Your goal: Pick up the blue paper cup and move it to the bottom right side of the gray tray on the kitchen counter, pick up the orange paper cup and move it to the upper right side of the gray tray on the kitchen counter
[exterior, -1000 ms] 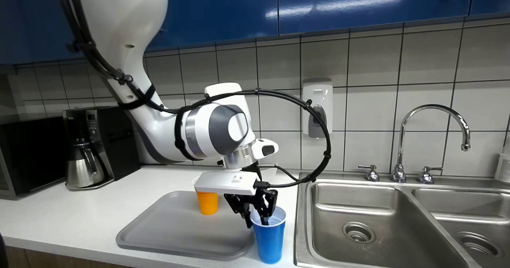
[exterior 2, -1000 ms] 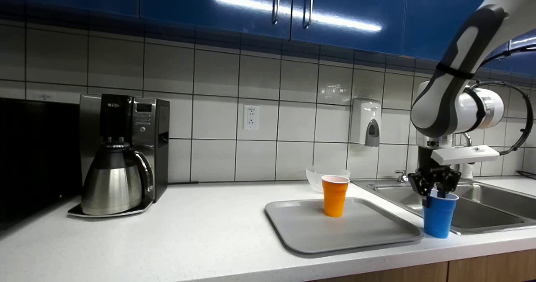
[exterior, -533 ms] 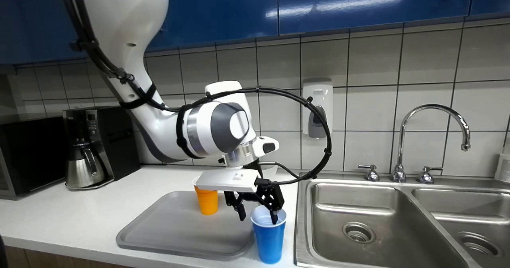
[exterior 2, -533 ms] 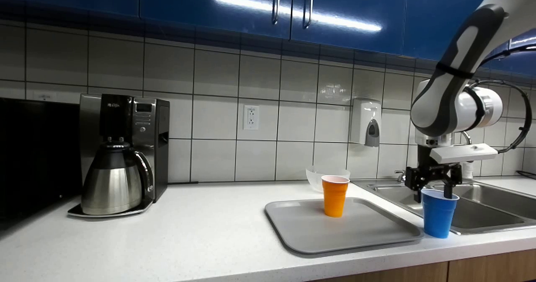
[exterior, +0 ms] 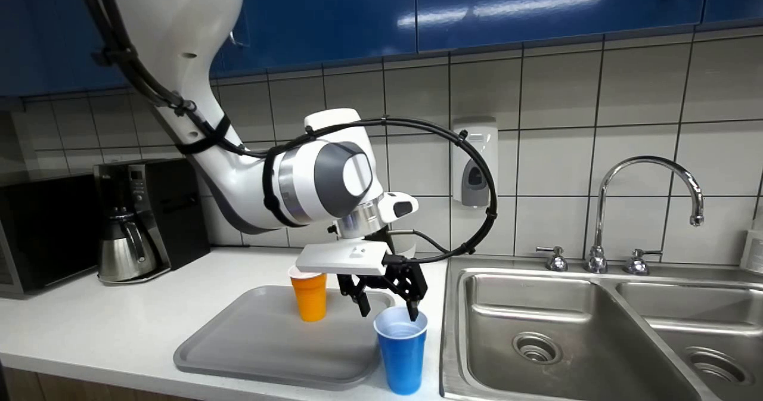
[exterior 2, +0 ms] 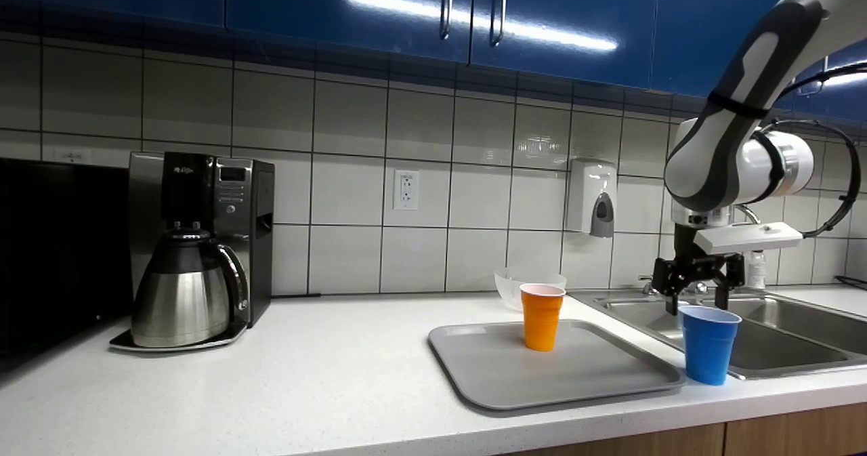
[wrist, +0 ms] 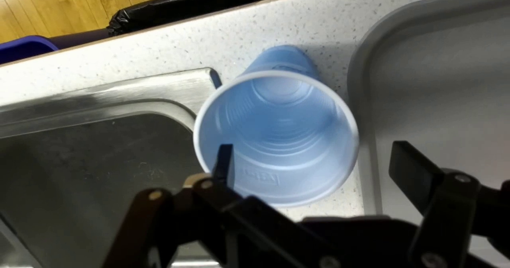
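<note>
Gripper (exterior: pixel 388 313): jaws spread wide, holding nothing; one overlaps rim of blue paper cup (exterior: pixel 403 359) in wrist view, contact unclear. Cup upright on kitchen counter (exterior: pixel 137 323), just beside gray tray (exterior: pixel 262 347), between tray and sink (exterior: pixel 530 308). Likely hazard: sideways or downward shift, jaw snagging rim, light cup toppling. Farther: orange paper cup (exterior 2: pixel 542 317) upright on tray; bowl (exterior 2: pixel 508 290) behind, at risk from low, overlong reach.
</note>
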